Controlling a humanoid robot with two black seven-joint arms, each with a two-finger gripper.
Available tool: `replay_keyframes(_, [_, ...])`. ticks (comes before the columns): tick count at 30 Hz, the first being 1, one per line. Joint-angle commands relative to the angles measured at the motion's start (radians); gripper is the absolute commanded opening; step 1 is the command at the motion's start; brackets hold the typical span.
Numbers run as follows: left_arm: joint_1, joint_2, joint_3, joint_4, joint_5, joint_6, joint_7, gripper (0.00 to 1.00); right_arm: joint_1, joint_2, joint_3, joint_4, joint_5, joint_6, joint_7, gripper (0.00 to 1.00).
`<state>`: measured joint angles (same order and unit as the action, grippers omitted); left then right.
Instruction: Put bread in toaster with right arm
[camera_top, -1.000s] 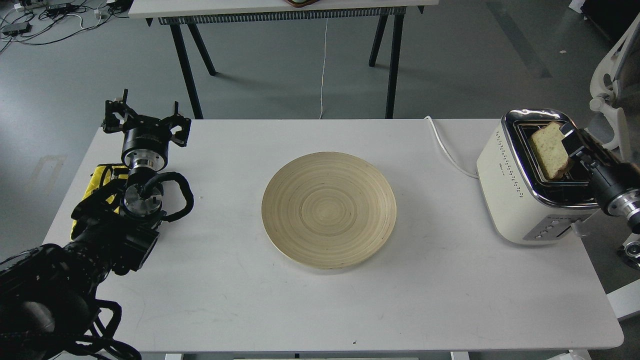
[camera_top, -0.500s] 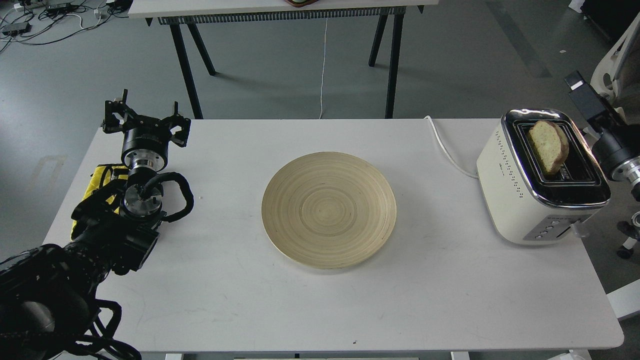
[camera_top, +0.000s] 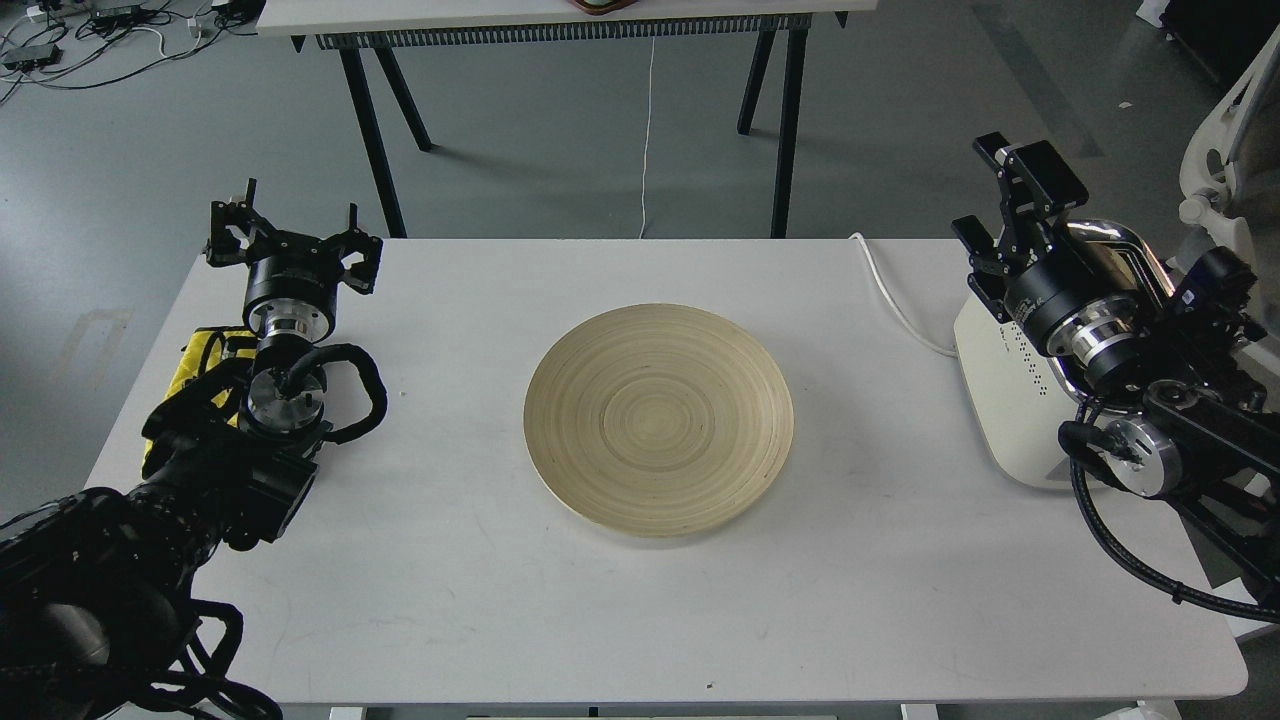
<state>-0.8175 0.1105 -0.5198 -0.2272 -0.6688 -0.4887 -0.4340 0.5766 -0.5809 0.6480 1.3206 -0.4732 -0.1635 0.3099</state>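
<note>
The white toaster (camera_top: 1003, 400) stands at the table's right edge, mostly covered by my right arm. Its chrome top rim shows behind the arm. The bread cannot be made out with certainty; the arm hides the slots. My right gripper (camera_top: 1008, 200) is raised above the toaster's far-left corner, fingers apart and empty. My left gripper (camera_top: 290, 238) rests at the table's far left, open and empty, far from the toaster.
A round wooden plate (camera_top: 658, 420) lies empty at the table's centre. The toaster's white cable (camera_top: 893, 298) runs off the back edge. A yellow object (camera_top: 198, 358) lies under my left arm. A second table's legs stand behind.
My right gripper let go of the bread, which stood in the toaster slot, lifted away, then swung left across the toaster. The left arm has not moved.
</note>
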Motion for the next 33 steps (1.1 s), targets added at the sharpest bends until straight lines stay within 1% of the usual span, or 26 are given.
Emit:
replay_keyframes(1, [0.0, 0.0, 0.0, -0.001, 0.0, 0.0, 0.0, 1.0, -0.004, 0.122, 0.039, -0.089, 0.034, 0.096, 0.009, 0.97])
replay_keyframes(4, [0.0, 0.0, 0.001, 0.0, 0.0, 0.0, 0.0, 1.0, -0.012, 0.203, 0.084, -0.165, 0.079, 0.186, 0.024, 0.97])
replay_keyframes(9, [0.0, 0.0, 0.001, -0.001, 0.0, 0.0, 0.0, 1.0, -0.018, 0.302, 0.168, -0.311, 0.235, 0.381, 0.04, 0.97])
replay_keyframes(12, [0.0, 0.0, 0.0, -0.001, 0.0, 0.0, 0.0, 1.0, -0.02, 0.329, 0.209, -0.372, 0.291, 0.443, 0.038, 0.97])
replay_keyframes(19, [0.0, 0.0, 0.0, 0.0, 0.0, 0.0, 0.0, 1.0, -0.021, 0.342, 0.259, -0.412, 0.298, 0.538, 0.04, 0.97])
replay_keyframes(22, [0.0, 0.0, 0.001, -0.001, 0.0, 0.0, 0.0, 1.0, -0.026, 0.343, 0.268, -0.428, 0.349, 0.567, 0.04, 0.97])
replay_keyframes(24, [0.0, 0.0, 0.0, -0.001, 0.0, 0.0, -0.002, 1.0, -0.029, 0.343, 0.268, -0.432, 0.383, 0.57, 0.04, 0.97])
replay_keyframes(33, [0.0, 0.0, 0.001, -0.001, 0.0, 0.0, 0.0, 1.0, -0.044, 0.343, 0.269, -0.434, 0.389, 0.564, 0.04, 0.97])
